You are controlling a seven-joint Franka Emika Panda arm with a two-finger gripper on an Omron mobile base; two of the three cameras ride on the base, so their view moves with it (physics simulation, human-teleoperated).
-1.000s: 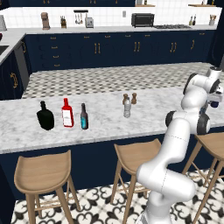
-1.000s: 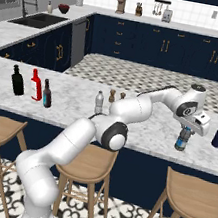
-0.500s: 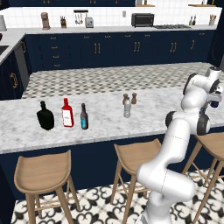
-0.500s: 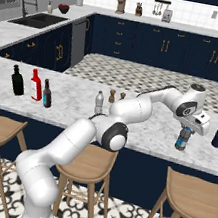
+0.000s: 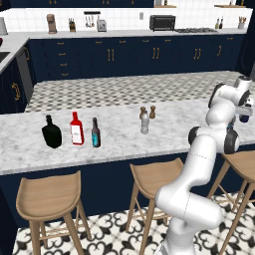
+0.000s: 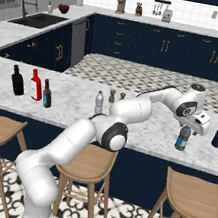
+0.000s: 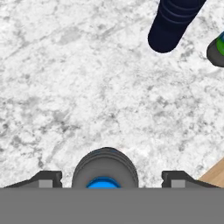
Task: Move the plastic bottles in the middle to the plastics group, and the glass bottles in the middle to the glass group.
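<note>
The blue-label water bottle (image 7: 105, 168) sits at the bottom centre of the hand view, upright on the marble counter (image 7: 78, 87), between the gripper's (image 7: 111, 178) fingers (image 7: 46, 178), which stand apart and clear of its sides. The navy bottle (image 7: 173, 24) stands at upper right.

The gripper (image 7: 105, 179) looks straight down on a grey-topped bottle with a blue label (image 7: 105, 168) standing on the marble counter (image 7: 87, 87), its two fingertips (image 7: 46, 178) well apart on either side and clear of the bottle. A dark navy bottle (image 7: 173, 22) stands farther off, with a dark, green-marked object (image 7: 217, 50) at the edge beside it.
</note>
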